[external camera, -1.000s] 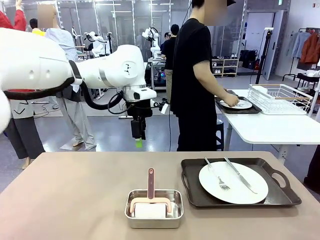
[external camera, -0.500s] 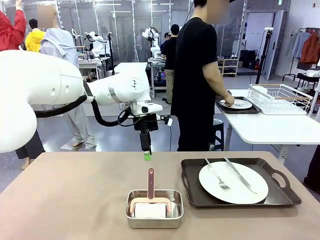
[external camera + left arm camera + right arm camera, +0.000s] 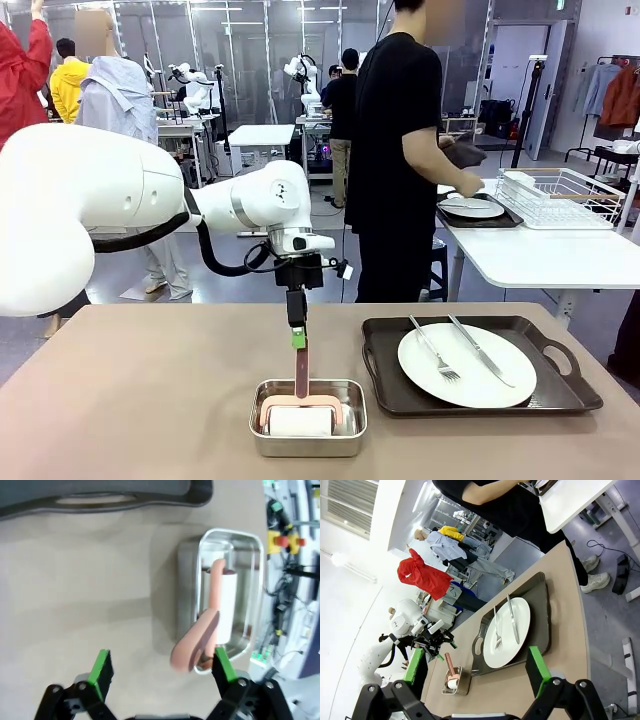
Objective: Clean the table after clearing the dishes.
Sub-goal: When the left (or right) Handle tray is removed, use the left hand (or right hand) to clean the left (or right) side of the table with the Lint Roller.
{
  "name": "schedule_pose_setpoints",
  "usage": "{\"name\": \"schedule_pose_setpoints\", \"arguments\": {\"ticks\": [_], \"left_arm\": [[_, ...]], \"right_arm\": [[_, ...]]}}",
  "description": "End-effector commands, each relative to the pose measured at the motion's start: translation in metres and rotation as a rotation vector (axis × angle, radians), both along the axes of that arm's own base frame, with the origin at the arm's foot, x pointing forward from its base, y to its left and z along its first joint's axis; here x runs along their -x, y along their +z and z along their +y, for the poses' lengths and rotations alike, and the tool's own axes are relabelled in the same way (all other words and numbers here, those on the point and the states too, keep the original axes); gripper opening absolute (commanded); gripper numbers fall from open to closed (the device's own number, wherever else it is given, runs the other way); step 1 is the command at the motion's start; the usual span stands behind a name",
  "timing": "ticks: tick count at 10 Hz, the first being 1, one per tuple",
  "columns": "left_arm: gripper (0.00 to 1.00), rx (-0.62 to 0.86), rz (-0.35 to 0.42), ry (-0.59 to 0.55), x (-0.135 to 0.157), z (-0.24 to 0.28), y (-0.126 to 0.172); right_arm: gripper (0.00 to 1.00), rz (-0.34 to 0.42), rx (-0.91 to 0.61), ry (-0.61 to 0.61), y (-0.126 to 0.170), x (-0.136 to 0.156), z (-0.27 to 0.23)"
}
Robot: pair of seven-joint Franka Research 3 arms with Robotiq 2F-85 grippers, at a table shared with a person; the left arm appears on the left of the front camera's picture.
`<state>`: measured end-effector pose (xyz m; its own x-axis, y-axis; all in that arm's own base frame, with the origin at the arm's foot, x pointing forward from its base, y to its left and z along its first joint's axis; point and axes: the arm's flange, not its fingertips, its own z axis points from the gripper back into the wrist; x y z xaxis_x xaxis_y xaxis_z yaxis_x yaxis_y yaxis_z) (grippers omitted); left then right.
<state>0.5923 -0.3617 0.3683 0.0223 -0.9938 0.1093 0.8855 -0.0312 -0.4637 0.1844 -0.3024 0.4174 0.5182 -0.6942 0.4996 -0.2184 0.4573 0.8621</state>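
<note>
The left gripper [image 3: 298,338] is down! A second ago it hung a little higher over the table [image 3: 150,400]; now its tips sit right at the top of the pink handle [image 3: 301,375] that stands up out of the tin [image 3: 262,440]. The wrist view shows the jaws spread wide and holding nothing. The handle end lies between the pads, close against one of them, though I cannot tell if it touches. The white roller [image 3: 298,422] lies in the tin.

So the robot looks to be going for the cleaning tool, and the next call is a squeeze on that handle. The clearing is only half done, though. One plate [image 3: 480,385], with fork [image 3: 434,352] and knife [image 3: 482,352], sits on its tray [image 3: 378,375] at the table's right side, just beside the tin.

The person [image 3: 395,150] has turned to the white table [image 3: 540,260], where the other plate [image 3: 472,208] now rests on its tray, and has lifted something dark above it; I cannot make out what.

The right gripper [image 3: 475,666] hangs high off to the side, jaws wide, empty.

The beige top is matte and smooth, with no crumbs that I can see. A wire rack [image 3: 565,195] stands on the white table, clothes hang at far right, and more people stand behind.
</note>
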Motion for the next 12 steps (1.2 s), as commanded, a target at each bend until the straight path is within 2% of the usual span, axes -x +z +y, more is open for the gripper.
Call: {"name": "schedule_pose_setpoints", "arguments": {"ticks": [1,3,5,6,11,12], "left_arm": [[1.00,-0.021,0.089,-0.023,-0.005,-0.006,0.000],[1.00,0.026,0.117,-0.053,-0.005,-0.009,-0.007],[1.00,-0.022,0.177,-0.070,-0.003,-0.010,-0.012],[1.00,0.007,0.183,-0.075,-0.003,-0.011,-0.011],[0.54,0.059,0.189,-0.083,-0.003,-0.015,-0.010],[0.43,0.022,0.209,-0.077,-0.003,-0.014,-0.012]], "right_arm": [[1.00,-0.025,0.005,-0.006,0.001,0.002,0.004],[1.00,-0.025,0.005,-0.006,0.001,0.002,0.004],[1.00,-0.025,0.005,-0.006,0.001,0.002,0.004],[1.00,-0.025,0.005,-0.006,0.001,0.002,0.004],[1.00,-0.025,0.005,-0.006,0.001,0.002,0.004],[1.00,-0.025,0.005,-0.006,0.001,0.002,0.004]]}}
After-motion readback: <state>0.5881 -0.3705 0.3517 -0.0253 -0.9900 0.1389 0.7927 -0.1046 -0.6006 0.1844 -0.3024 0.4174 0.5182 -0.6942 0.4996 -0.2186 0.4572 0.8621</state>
